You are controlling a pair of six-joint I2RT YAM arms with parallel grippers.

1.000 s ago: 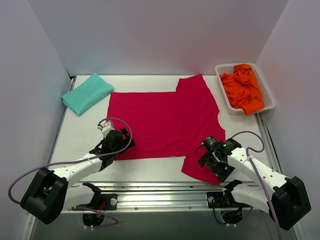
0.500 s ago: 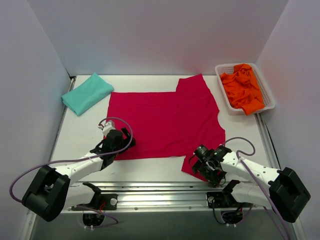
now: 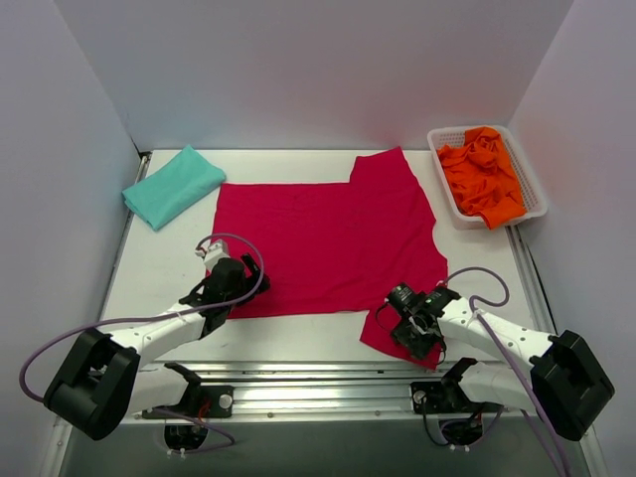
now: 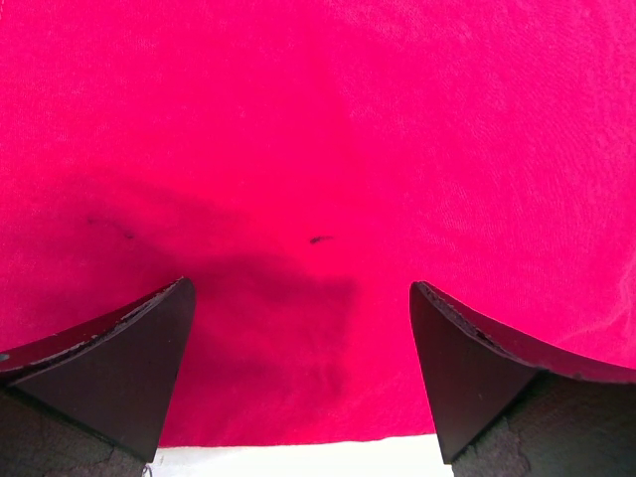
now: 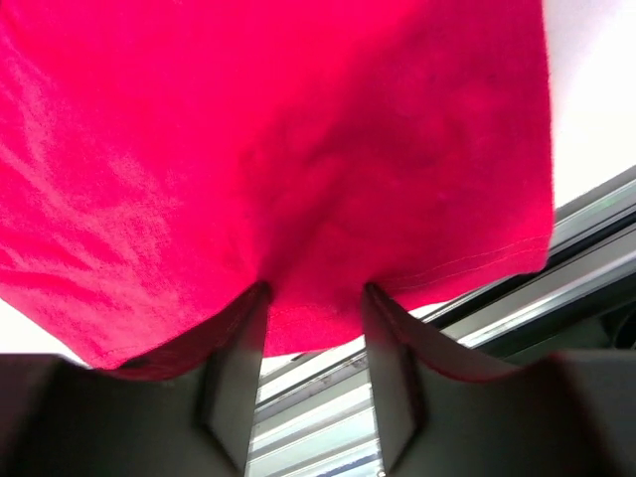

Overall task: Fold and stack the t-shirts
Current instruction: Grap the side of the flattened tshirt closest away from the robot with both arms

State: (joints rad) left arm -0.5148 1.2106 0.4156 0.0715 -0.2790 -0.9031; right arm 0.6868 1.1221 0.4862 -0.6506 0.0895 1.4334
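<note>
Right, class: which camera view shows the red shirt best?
The top view: the whole red shirt lies spread flat, its outline nearly complete. The left wrist view shows only cloth near one hem; the right wrist view shows only a sleeve end lying flat under the right gripper.

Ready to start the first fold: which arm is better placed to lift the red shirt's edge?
Right. The right pincer straddles the red t-shirt's near sleeve hem, cloth lying flat beneath the fingers. The left pincer hangs wide open over the body's edge, gripping nothing.
</note>
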